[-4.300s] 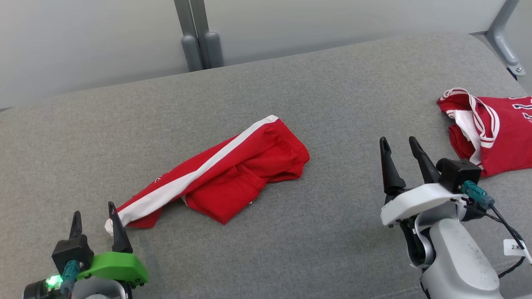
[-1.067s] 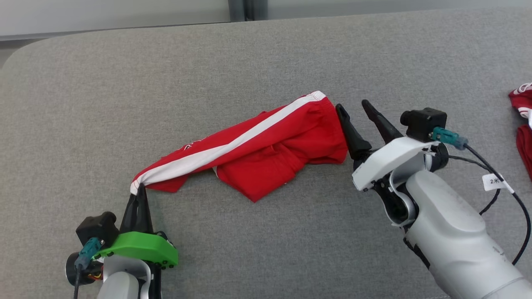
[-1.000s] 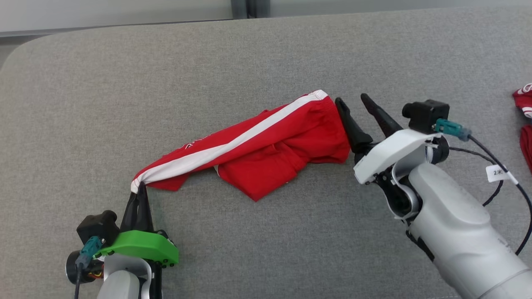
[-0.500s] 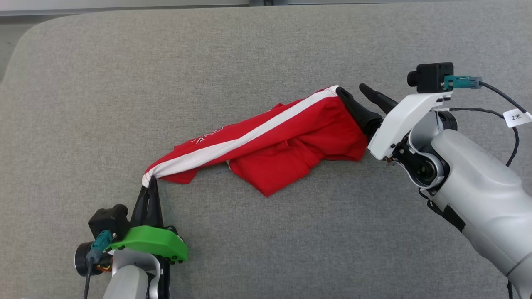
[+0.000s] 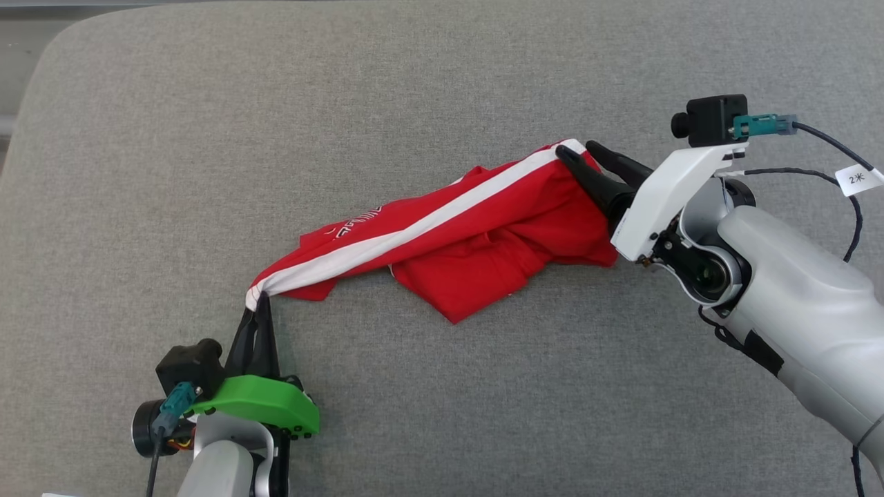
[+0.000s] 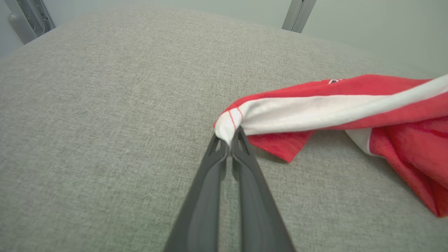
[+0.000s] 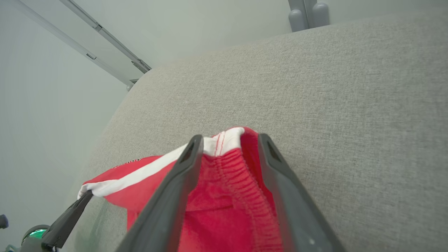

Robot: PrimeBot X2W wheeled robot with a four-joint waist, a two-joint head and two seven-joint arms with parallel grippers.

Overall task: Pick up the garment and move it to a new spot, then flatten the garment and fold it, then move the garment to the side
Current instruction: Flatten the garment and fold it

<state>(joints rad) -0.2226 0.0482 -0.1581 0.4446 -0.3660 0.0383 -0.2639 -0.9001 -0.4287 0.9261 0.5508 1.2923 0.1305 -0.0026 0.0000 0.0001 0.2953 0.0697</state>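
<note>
Your right claw (image 5: 577, 152), wide and just beside the red shorts (image 5: 483, 231) a moment ago, now straddles their waistband (image 7: 227, 140) at the far right end, its jaws narrowing but not yet pinched shut. Your left claw (image 5: 257, 312) stays clenched on the white-striped leg hem (image 6: 227, 126) at the near left. The shorts lie crumpled mid-worktop (image 5: 207, 138), strung between both claws. Once the right grip lands, the lift to a new spot can likely begin.
</note>
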